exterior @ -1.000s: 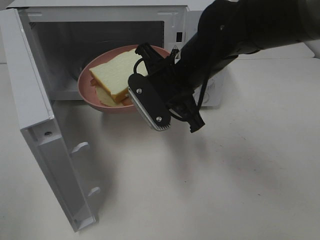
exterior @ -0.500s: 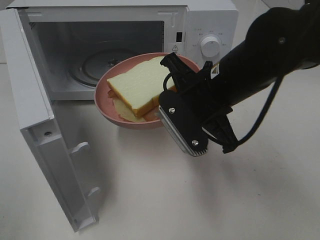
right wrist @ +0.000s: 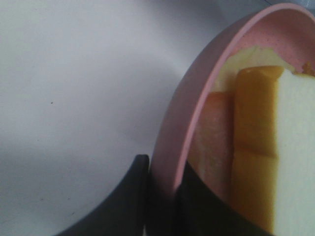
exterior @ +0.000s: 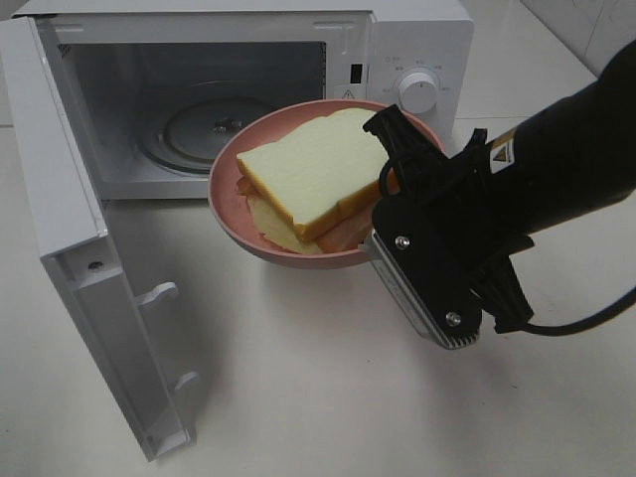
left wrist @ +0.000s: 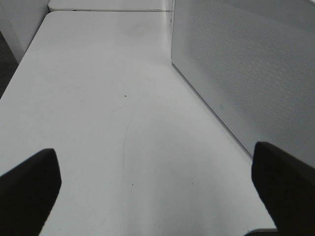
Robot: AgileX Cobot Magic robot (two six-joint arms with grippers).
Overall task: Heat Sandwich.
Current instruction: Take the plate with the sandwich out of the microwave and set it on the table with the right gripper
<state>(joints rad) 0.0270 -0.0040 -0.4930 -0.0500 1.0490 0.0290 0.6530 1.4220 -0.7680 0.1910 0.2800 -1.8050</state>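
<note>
While gripped plate (exterior: 260, 235) aloft, sandwich (exterior: 316, 175) beside fingers (right wrist: 130, 199).

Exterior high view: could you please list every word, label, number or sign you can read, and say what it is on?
No text can be read.
White microwave: triangular warning sticker and small dark label by the door opening, both too small.
Round white dial: surrounding markings blurred.
Black right arm: white triangular-symbol label, lettering illegible.
</note>
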